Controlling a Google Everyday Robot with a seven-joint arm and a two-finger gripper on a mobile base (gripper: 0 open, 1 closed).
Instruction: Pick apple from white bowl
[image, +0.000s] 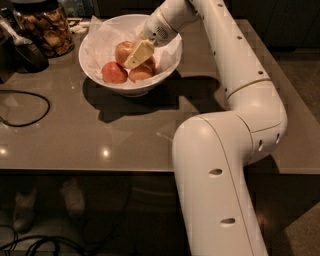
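The white bowl (100, 37) stands at the back left of the grey table, lined with crinkled white paper. The apple (123, 50), orange-red over yellow, lies at the back of the bowl. A darker red apple (114, 73) lies front left and a paler yellow-tan one (140, 74) front right. My gripper (138, 54) reaches down into the bowl from the right, its cream tip over the apples, right beside the apple and partly covering it. Whether it touches the apple cannot be told.
A glass jar of brown snacks (44, 27) stands left of the bowl, with a dark object (25, 52) beside it. A black cable (22, 107) loops on the table's left. My white arm (240, 100) crosses the table's right side.
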